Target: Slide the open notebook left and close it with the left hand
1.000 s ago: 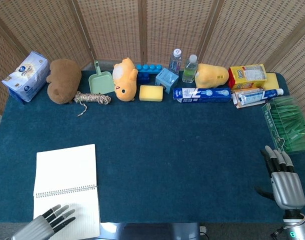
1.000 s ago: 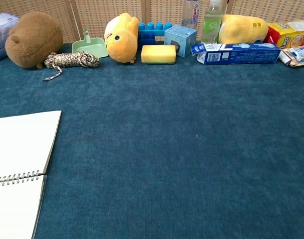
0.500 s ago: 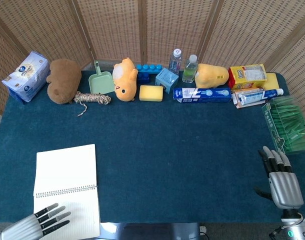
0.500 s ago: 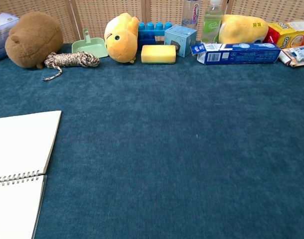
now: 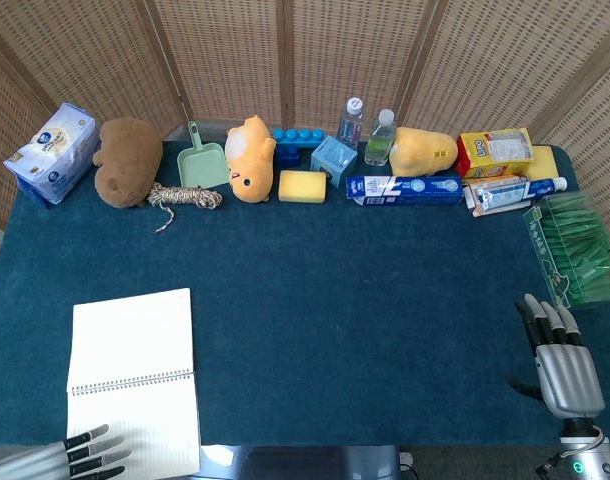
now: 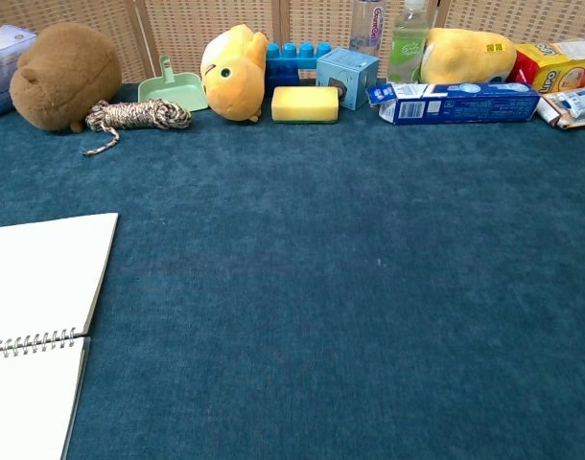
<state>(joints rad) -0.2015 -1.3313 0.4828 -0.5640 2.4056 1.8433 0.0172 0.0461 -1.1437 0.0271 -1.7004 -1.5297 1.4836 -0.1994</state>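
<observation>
Woven cane screens stand behind a table (image 5: 385,300) covered in dark teal cloth. At about 7 o'clock in the head view, the left hand (image 5: 60,460) shows at the bottom edge, its fingers (image 5: 85,440) straight and slightly spread, holding nothing; they overlap the near corner of the notebook (image 5: 135,375), though contact cannot be told. That notebook lies open and flat, spiral binding running across its middle, blank pages up, stretching from the hand toward 12 o'clock. In the chest view it (image 6: 38,287) sits at the left edge. At about 5 o'clock the right hand (image 5: 563,365) hovers above the table, fingers extended and apart, empty, well apart from the notebook. Toys, bottles and boxes line the far edge.
</observation>
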